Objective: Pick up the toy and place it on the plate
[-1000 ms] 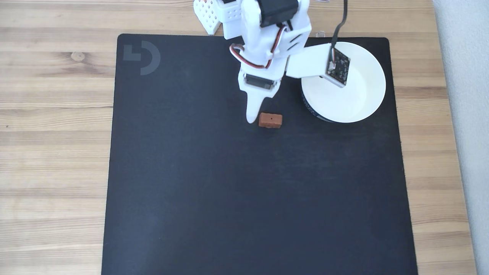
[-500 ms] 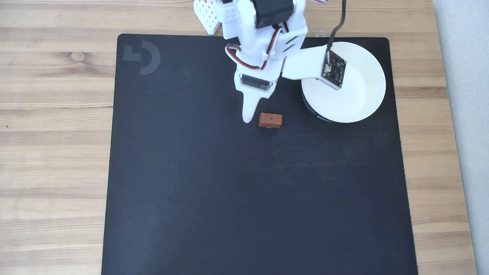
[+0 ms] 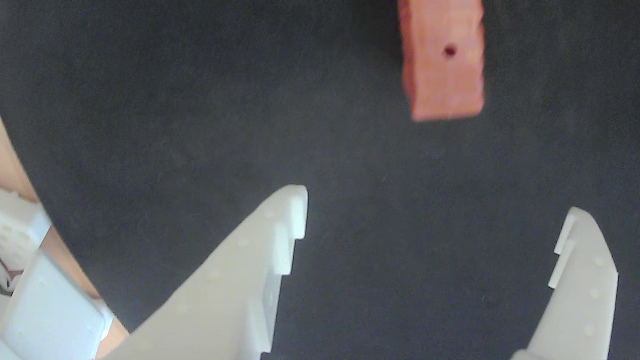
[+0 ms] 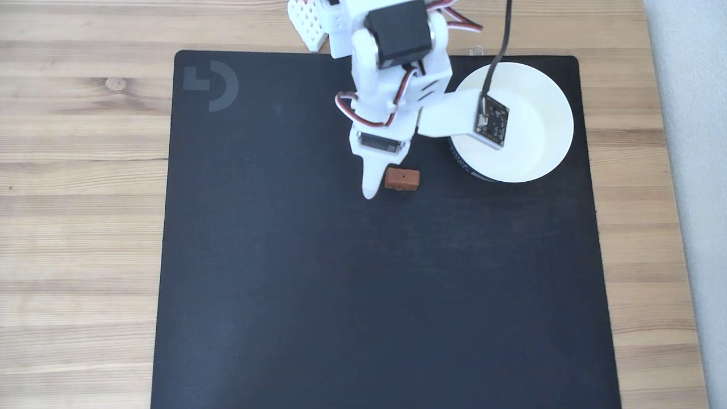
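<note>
A: What is being hidden or cut off?

B: In the wrist view the toy (image 3: 442, 60) is being cropped by the top edge, so its far end is not being shown; one dark dot is being seen on its upper face. Both fingers (image 3: 270, 260) are being cut off by the bottom edge. In the fixed view one white finger (image 4: 370, 179) is being seen clearly, while the other is being covered by the arm's own body. The left part of the plate (image 4: 528, 122) is being overlapped by the wrist camera bracket (image 4: 454, 116), and the print on its dark outer band is too small to be read.

A: How is the gripper (image 3: 435, 210) being held?

B: The fingers are being held wide apart, with bare mat (image 3: 150, 100) between them and nothing being gripped. The toy is lying beyond the tips, roughly in line with the gap.

A: Where is the toy being seen from the fixed view?

B: It is lying flat on the black mat (image 4: 341, 295), just beside the visible finger tip on its right, and near the plate but apart from it. The plate's inside is being shown plain white.

A: What is being counted?

B: One toy, one plate, one mat with a grey logo (image 4: 211, 85), one arm, two fingers. The mat is being carried by a wooden worktop (image 4: 79, 170).
</note>
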Tool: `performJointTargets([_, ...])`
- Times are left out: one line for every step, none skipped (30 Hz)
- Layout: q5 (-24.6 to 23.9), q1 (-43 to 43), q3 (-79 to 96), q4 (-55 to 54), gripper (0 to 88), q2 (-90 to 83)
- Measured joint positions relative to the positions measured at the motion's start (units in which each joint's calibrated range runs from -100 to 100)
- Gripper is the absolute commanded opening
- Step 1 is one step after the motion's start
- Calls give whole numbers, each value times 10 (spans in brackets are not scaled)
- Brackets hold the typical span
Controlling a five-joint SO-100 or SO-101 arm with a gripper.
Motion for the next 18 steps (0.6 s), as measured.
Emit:
performJointTargets([1, -2, 1, -3, 352, 8])
performJointTargets([2, -2, 1, -4, 352, 15])
performJointTargets([1, 1, 1, -4, 352, 16])
performJointTargets([2, 2, -5, -4, 352, 22])
performJointTargets([2, 1, -9, -5, 352, 25])
performJointTargets([3, -2, -18, -5, 352, 29])
performJointTargets([2, -7, -30, -6, 352, 37])
performJointTargets([2, -13, -36, -5, 352, 39])
performJointTargets([3, -19, -48, -5, 352, 48])
performJointTargets([2, -26, -61, -7, 352, 58])
performJointTargets([3, -37, -79, -6, 352, 77])
performJointTargets([1, -42, -82, -6, 352, 80])
performJointTargets([2, -44, -92, -6, 352, 89])
performJointTargets([1, -46, -102, -8, 352, 102])
performJointTargets([0, -48, -107, -8, 352, 114])
performJointTargets([2, -50, -111, -8, 352, 127])
performJointTargets([2, -51, -112, -8, 352, 131])
performJointTargets([1, -50, -114, -7, 352, 139])
